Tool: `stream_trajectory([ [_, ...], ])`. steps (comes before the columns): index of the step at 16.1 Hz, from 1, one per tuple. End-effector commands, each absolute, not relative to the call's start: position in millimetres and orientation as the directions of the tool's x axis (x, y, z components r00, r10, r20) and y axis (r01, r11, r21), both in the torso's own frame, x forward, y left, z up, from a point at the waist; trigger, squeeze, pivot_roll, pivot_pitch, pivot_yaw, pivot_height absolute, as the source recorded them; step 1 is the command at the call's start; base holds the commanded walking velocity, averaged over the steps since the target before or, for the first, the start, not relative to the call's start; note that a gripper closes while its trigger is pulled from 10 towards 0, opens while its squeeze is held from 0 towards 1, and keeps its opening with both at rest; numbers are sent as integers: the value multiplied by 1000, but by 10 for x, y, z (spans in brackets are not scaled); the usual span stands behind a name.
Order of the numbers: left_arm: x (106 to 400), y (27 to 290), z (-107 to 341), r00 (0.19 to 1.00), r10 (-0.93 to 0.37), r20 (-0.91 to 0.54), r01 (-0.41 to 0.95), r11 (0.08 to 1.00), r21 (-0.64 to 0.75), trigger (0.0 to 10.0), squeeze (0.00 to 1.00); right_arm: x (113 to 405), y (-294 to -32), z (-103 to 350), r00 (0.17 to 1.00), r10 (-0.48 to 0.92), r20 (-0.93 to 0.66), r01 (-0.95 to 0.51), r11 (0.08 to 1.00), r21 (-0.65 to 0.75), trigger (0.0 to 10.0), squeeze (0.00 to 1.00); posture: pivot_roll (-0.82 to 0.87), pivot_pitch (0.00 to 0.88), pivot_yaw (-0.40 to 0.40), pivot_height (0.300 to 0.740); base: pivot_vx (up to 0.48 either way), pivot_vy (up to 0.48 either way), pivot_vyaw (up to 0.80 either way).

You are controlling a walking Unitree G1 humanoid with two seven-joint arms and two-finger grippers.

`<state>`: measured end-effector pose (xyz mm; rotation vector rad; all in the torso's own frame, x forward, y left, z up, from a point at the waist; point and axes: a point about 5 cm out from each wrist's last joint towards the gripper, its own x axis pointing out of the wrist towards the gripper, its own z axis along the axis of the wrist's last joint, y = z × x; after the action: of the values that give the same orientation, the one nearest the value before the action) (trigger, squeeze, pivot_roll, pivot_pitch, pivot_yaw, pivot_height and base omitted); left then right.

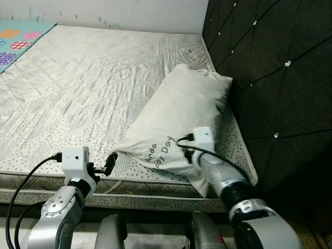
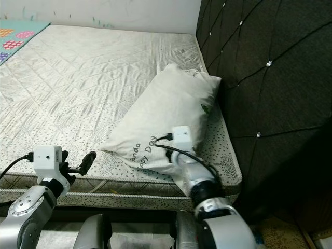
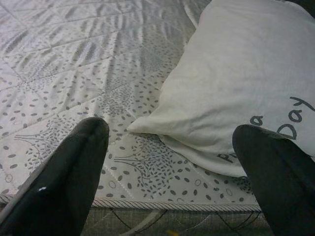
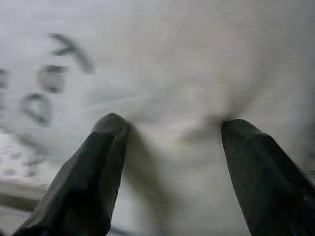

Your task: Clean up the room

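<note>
A bare quilted mattress (image 1: 104, 78) is stretching out before me, its near edge running just above my arms, its grey leaf-print border facing me. My left gripper (image 3: 172, 147) is hovering over that near edge, its two black fingers (image 3: 74, 167) spread wide with nothing between them, pointing at the nearest corner of a white pillow (image 1: 181, 119). My right gripper (image 4: 170, 132) is pushing into the pillow's near end, its fingers (image 4: 103, 162) parted and their tips sinking into the soft cloth, which is dimpling between them; they are pressing against it rather than closing on it. The pillow is lying aslant on the right side of the mattress, its far end touching the dark tufted headboard (image 1: 275, 78) that is rising along the right. Dark lettering on the near end is partly lost where the pillow curves away, but I am reading most of the letters. Farther off, a colourful patterned mat (image 1: 18, 39) is lying at the far left corner, cut off by the frame. A pale wall (image 1: 104, 13) is closing the room behind. Below the mattress, a pale floor is showing.
</note>
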<state>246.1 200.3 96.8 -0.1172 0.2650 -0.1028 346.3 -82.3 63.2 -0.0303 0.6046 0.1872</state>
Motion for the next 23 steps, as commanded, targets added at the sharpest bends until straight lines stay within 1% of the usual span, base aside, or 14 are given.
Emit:
stream_trajectory([
  [1,2434,1998,991,959,-130,-253,99,986,-132,10000,0,3454,-769,621,787,183,-589,-180,982,66,10000,0,-40,62,-57,601,0,0,0],
  [3,2392,2010,996,958,-126,-257,96,987,-128,10000,0,3425,-658,603,780,209,-590,-189,977,96,10000,0,-24,70,-58,601,0,0,0],
  [4,2355,2024,994,957,-122,-262,92,988,-124,10000,0,3411,-603,595,780,216,-587,-190,976,106,0,0,-16,72,-59,601,0,0,0],
  [9,2301,2010,984,953,-124,-275,92,988,-124,10000,0,3469,-503,705,825,200,-529,-193,979,69,0,0,-13,90,-51,601,0,0,0],
  [10,2304,1994,984,952,-130,-277,98,987,-125,10000,0,3502,-519,746,845,180,-504,-197,980,19,0,0,-11,89,-50,601,0,0,0],
  [11,2314,1984,997,952,-135,-276,105,987,-122,10000,0,3556,-574,811,872,153,-465,-200,979,-51,10000,0,-8,90,-49,601,0,0,0],
  [13,2321,2006,1013,953,-131,-273,102,988,-116,10000,0,3608,-680,863,891,124,-437,-181,979,-92,10000,0,-2,88,-51,601,0,0,0],
  [14,2319,2031,1024,954,-125,-271,97,989,-114,10000,0,3640,-790,893,897,113,-428,-147,988,-48,10000,1000,-2,87,-52,601,0,0,0],
  [17,2305,2039,1018,955,-121,-272,90,988,-123,10000,0,3628,-910,844,889,98,-447,-132,990,-45,10000,1000,-19,86,-53,601,0,0,0],
  [19,2314,1984,1000,952,-137,-275,102,986,-135,10000,0,3590,-931,777,886,97,-454,-100,995,18,10000,1000,-25,91,-49,601,0,0,0],
  [20,2318,1967,997,950,-143,-276,109,985,-136,10000,0,3583,-914,776,889,112,-445,-113,993,24,10000,259,-27,94,-46,601,0,0,0],
  [21,2317,1955,996,949,-148,-277,114,984,-138,10000,0,3548,-887,738,881,134,-453,-138,990,25,10000,0,-31,94,-47,601,0,0,0],
  [23,2331,1968,995,949,-147,-278,112,984,-138,10000,0,3520,-855,722,880,157,-448,-155,987,43,10000,0,-35,97,-48,577,0,0,0],
])
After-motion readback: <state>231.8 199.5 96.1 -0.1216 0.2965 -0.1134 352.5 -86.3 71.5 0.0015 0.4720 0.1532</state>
